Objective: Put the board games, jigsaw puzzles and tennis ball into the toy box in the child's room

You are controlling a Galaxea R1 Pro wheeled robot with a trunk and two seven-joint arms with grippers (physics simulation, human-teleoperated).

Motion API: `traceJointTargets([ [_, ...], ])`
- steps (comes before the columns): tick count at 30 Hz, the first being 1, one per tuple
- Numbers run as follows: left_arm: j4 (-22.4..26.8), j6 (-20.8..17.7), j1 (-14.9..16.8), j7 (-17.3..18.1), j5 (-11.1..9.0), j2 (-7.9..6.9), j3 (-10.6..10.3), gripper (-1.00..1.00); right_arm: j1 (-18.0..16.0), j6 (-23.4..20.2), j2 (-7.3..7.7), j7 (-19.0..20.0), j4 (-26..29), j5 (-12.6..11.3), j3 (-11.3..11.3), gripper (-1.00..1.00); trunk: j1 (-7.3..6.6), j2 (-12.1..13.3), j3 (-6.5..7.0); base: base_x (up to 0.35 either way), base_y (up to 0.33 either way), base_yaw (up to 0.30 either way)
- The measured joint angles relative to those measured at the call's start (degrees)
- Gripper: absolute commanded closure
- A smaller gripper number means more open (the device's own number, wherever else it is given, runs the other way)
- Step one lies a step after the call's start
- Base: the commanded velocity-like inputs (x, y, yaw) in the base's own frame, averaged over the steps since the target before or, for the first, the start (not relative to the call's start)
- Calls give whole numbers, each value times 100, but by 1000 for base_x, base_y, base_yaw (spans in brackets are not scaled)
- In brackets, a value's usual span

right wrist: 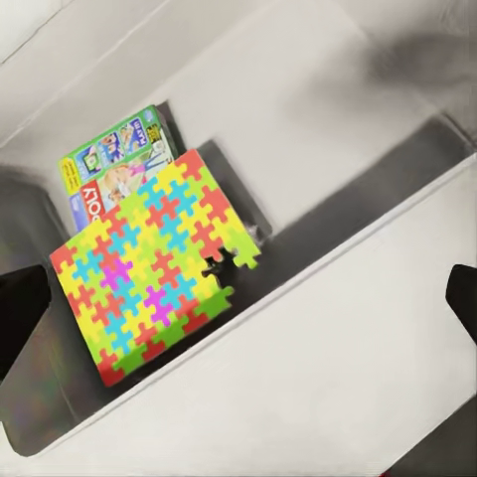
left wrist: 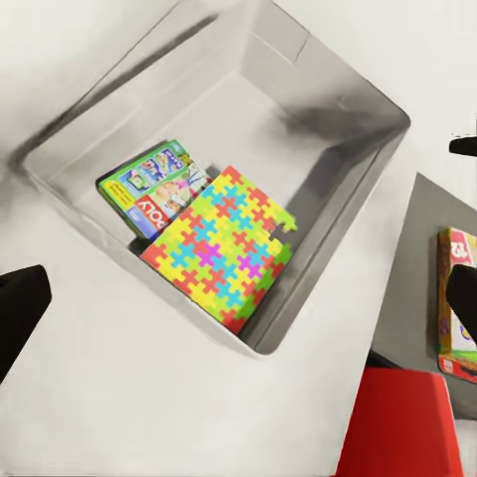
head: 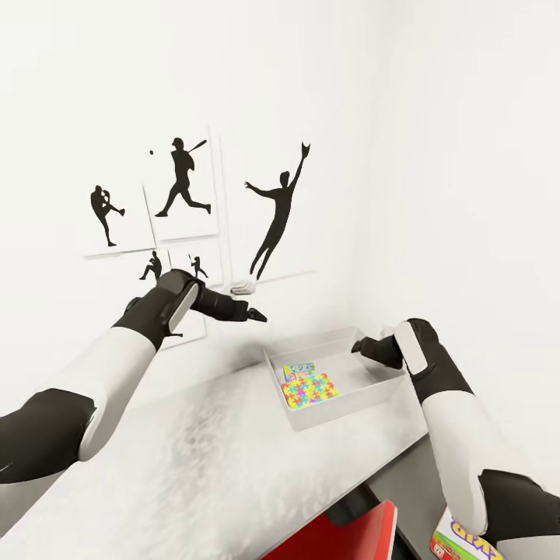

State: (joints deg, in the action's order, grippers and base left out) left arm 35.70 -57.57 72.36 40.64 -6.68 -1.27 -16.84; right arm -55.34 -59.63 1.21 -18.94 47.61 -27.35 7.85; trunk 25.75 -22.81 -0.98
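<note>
The light grey open-topped toy box [head: 334,381] sits near the far right edge of the pale mottled grey table [head: 194,459]. Inside it, the jigsaw puzzle box with bright multicoloured interlocking pieces [left wrist: 224,248] lies partly over a green-edged flat game box [left wrist: 149,184]. The left gripper [head: 260,315] hovers above the table, fingers spread, empty. The right gripper [head: 362,348] hangs over the box's right rim, released, fingers apart.
</note>
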Motion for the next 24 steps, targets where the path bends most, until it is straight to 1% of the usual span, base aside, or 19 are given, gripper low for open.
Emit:
traceJointTargets([
  [1,-60,1,0,-170,-10,15,12,-100,1,1,-57,-34,-39,0,1,-100,0,0,0,0,0,0],
  [3,-144,2,0,-312,-23,55,24,-100,1,3,-104,-63,-72,9,1,-100,0,0,0,0,0,0],
  [4,-238,37,0,-409,-23,127,20,-100,0,5,-143,-83,-94,8,-4,-100,0,0,0,0,0,0],
  [5,-346,107,0,-494,-23,230,29,-100,-1,6,-179,-100,-109,9,-12,-100,0,0,0,0,0,0],
  [6,-404,157,0,-537,-14,284,32,-100,-1,6,-198,-108,-114,13,-12,-100,0,0,0,0,0,0],
  [8,-659,353,0,-773,-5,434,46,-100,0,8,-267,-127,-126,15,-13,-100,0,0,0,0,0,0],
  [11,-966,530,0,-1152,-18,540,64,-100,1,7,-307,-136,-131,17,-17,-100,0,0,0,0,0,0],
  [12,-1072,621,0,-1299,-28,603,70,-100,1,7,-314,-137,-134,18,-18,-100,0,0,0,0,0,0],
  [13,-1127,680,0,-1369,-31,641,73,-100,1,7,-317,-138,-136,18,-19,-100,0,0,0,0,0,0],
  [14,-1241,794,-2,-1484,-36,712,77,-100,1,7,-324,-139,-140,17,-20,-100,0,0,0,0,0,0],
  [16,-1424,942,-2,-1622,-35,788,83,-100,0,8,-348,-139,-146,15,-20,-100,0,0,0,0,0,0],
  [19,-1624,1071,-5,-1753,-39,848,87,-100,1,8,-406,-140,-149,13,-25,-100,0,0,0,0,0,0],
  [24,-1719,1134,-17,-1945,-39,867,93,-100,-1,41,-470,-140,-151,31,-22,-100,0,0,0,0,0,0],
])
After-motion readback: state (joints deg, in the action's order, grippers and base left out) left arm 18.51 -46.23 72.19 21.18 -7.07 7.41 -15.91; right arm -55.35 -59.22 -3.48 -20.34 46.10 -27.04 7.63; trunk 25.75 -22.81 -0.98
